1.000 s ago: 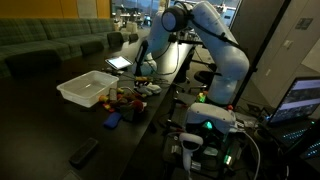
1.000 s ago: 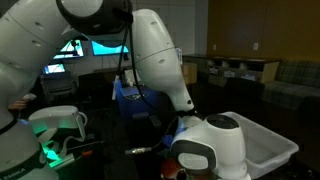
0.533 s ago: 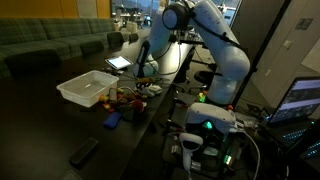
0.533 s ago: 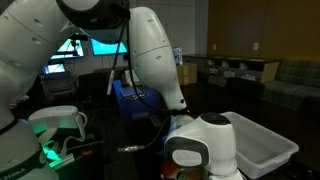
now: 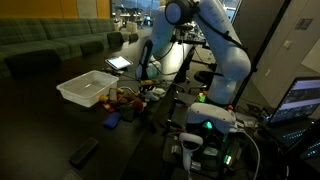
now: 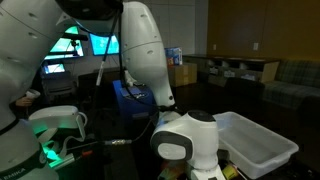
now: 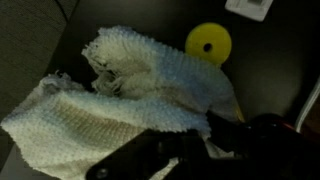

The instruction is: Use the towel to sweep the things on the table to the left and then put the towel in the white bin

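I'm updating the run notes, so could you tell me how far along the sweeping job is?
Done: the towel is gripped, bunched in the shut gripper. In hand: sweeping; a yellow piece lies just beyond the towel on the table. Left: putting the towel in the white bin.

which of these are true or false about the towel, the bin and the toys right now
1. The soft white towel lies inside the white plastic bin. False: it is bunched at the fingers, outside the bin.
2. A round yellow toy lies on the dark glossy table beside the towel. True.
3. The fingers stand wide open. False: they are shut on the towel.
4. Small colourful items lie beside the bin. True.
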Motion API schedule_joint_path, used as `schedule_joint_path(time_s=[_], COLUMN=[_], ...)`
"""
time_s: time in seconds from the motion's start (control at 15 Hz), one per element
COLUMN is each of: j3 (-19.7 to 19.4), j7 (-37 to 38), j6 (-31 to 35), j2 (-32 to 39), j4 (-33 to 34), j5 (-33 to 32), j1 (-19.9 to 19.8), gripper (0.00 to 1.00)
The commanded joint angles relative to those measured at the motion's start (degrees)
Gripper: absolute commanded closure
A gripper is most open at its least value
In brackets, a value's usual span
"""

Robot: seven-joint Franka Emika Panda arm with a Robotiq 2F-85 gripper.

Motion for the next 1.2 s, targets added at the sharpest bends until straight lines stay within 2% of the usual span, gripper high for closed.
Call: schedule_joint_path(time_s=[0.0,0.27,0.53,0.8,1.13], j3=[4.9,9.9,14.9,17.7,19.1], j7=[0.1,2.0,4.3,5.5,6.1], j6=[-2.3,-4.1,-6.1,-6.2,-7.8], j2=[-0.6,-2.2,-2.6,-2.4,-1.7], j4=[-2.2,-3.0,-2.4,-1.2,2.8], j5=[0.6,3.4,9.2,12.9,13.5], j1=[-0.4,-0.5,-1.2,-0.7,0.1], gripper=[0.91,0.91,0.91,0.91,0.91])
